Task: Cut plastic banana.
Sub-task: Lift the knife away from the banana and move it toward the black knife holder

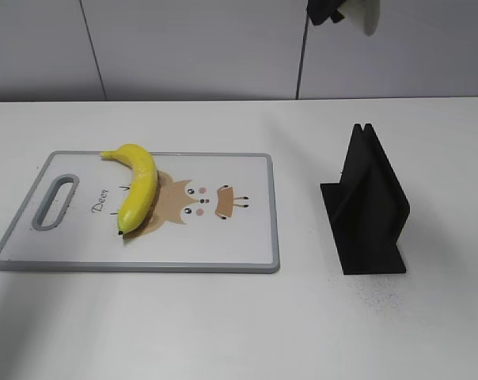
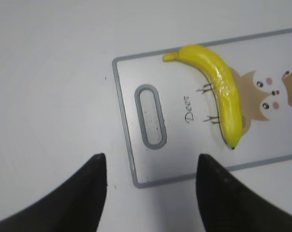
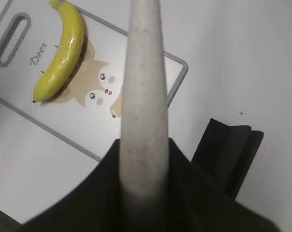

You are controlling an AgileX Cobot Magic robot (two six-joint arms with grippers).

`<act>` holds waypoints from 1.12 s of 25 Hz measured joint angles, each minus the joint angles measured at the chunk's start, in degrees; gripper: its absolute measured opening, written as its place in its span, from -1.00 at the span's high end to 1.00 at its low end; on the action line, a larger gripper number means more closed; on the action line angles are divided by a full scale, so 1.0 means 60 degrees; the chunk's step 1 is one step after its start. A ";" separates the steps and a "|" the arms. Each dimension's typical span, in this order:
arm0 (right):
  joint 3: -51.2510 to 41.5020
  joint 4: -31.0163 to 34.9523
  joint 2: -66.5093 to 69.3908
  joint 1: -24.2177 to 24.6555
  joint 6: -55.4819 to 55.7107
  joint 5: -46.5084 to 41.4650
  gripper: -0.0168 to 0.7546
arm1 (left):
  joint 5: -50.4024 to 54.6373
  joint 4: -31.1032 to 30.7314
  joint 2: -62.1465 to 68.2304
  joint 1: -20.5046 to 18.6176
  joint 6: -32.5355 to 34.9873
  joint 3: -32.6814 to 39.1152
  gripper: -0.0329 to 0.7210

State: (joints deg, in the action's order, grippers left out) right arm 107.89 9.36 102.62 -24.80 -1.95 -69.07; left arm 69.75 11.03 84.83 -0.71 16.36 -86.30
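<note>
Knife (image 3: 142,92) is gripped by right claw (image 3: 143,179); left claw (image 2: 151,169) released. Plastic banana (image 1: 138,184) uncut on cutting board; blade must be lowered across it.

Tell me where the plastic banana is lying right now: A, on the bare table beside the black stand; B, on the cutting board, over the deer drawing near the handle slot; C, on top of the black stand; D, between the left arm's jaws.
B: the plastic banana lies whole on the cutting board, beside its handle slot.
</note>
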 joint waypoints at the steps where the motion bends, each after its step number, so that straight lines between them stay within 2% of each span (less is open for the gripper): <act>1: 0.0000 -0.0009 -0.0094 0.0000 0.0229 0.0000 0.49 | 0.0000 -0.0073 -0.0175 0.0000 0.0000 0.0346 -0.59; 7: -0.0650 -0.0080 -0.0815 0.0000 0.1221 0.0005 0.49 | 0.0018 -0.0541 -0.1629 0.0000 0.0000 0.2285 -0.56; 16: -0.3729 -0.1738 -0.2322 0.0009 0.2252 0.0178 0.49 | -0.0337 -0.0596 -0.4527 0.0000 0.0000 0.4798 -0.53; 23: -0.6136 -0.1933 -0.3553 0.0009 0.3116 0.1238 0.49 | -0.0983 -0.0599 -0.7053 0.0000 0.0000 0.6359 -0.48; 28: -0.7284 -0.1953 -0.4183 0.0009 0.3443 0.1725 0.49 | -0.1291 -0.0599 -0.8764 0.0000 0.0000 0.7349 -0.48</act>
State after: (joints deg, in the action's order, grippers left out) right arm 64.18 -2.36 77.52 -24.74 18.71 -58.72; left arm 62.01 7.43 32.25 -0.71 16.36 -42.21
